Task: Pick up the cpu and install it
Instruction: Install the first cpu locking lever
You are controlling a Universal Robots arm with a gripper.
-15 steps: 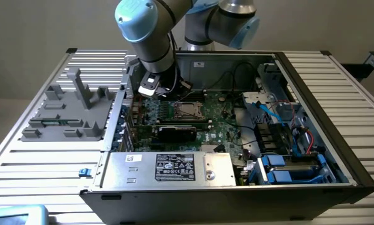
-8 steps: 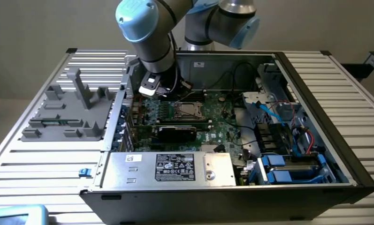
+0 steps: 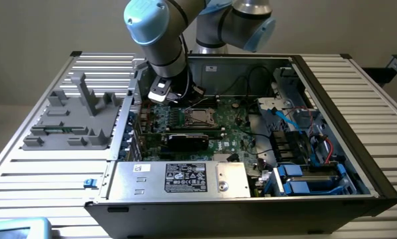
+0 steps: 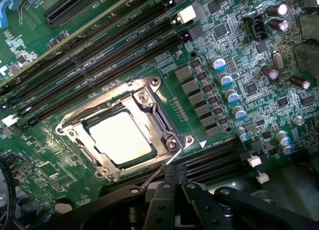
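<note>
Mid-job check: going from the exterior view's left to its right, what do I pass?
Grey parts fixture → cpu → blue drive caddies. The graphics card sits at about the cpu's position across, so it is left out.

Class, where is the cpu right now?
The cpu lies in the socket frame, between memory slots, near the exterior view's middle.

Exterior view looks down into the open case [image 3: 251, 216] — wrist view sits close above the socket [image 4: 162, 121] both share.
</note>
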